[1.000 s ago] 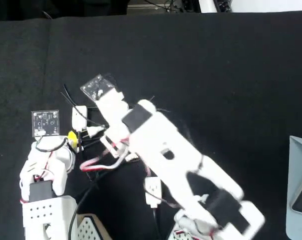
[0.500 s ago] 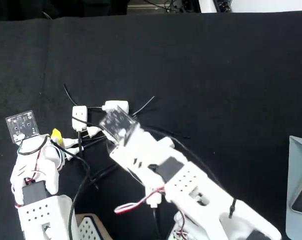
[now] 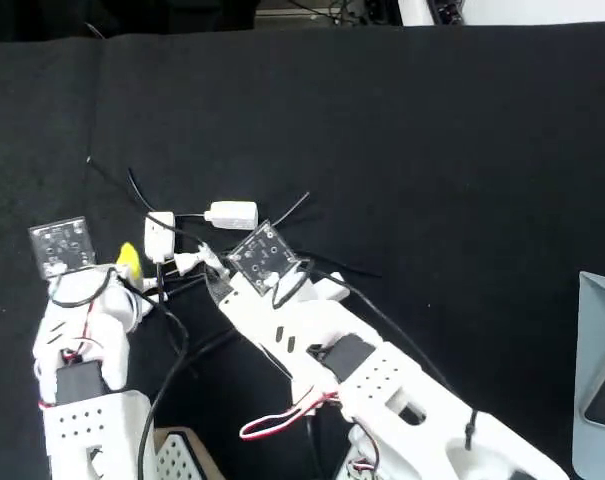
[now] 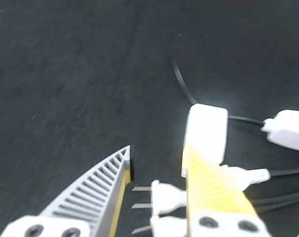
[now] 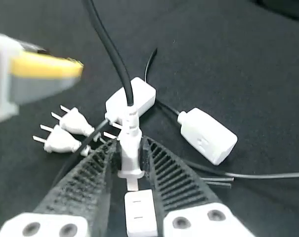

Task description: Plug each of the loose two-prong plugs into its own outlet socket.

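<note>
My right gripper (image 5: 129, 143) has its dark fingers pressed on both sides of a white two-prong plug (image 5: 129, 157), whose cable end points at a white outlet socket (image 5: 132, 101). A black cable crosses that socket. Two more loose plugs (image 5: 65, 131) lie beside it, and a second socket (image 5: 207, 134) lies farther off. My left gripper (image 4: 156, 153) stands open over two plugs (image 4: 164, 195), next to a socket (image 4: 206, 133). From above, both sockets (image 3: 159, 237) (image 3: 232, 214) lie between the arms.
Thin black leads run from the sockets and plugs across the black cloth. A third white socket (image 5: 139, 213) lies under my right gripper. A grey tray (image 3: 597, 380) sits at the table's right edge. The left arm's yellow finger (image 5: 40, 71) is close to my right gripper.
The right arm has turned its gripper at about the same height. The left arm swung left, then back a little.
</note>
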You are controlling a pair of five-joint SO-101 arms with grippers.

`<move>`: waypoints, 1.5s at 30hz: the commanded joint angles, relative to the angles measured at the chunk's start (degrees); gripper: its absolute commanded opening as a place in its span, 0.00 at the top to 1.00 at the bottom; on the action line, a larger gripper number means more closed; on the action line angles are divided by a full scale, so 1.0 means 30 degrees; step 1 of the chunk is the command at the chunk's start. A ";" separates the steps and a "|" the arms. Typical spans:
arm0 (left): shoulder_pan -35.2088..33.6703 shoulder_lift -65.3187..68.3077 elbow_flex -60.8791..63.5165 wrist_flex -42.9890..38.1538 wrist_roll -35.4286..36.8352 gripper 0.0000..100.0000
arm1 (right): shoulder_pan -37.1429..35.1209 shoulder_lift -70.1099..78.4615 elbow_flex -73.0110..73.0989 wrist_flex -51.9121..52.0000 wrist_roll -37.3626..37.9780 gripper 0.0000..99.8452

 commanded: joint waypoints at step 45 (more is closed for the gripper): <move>0.2095 -0.5421 -0.1128 0.3341 0.1260 0.82 | 0.0176 -0.2652 -0.2681 0.8410 -0.1524 0.99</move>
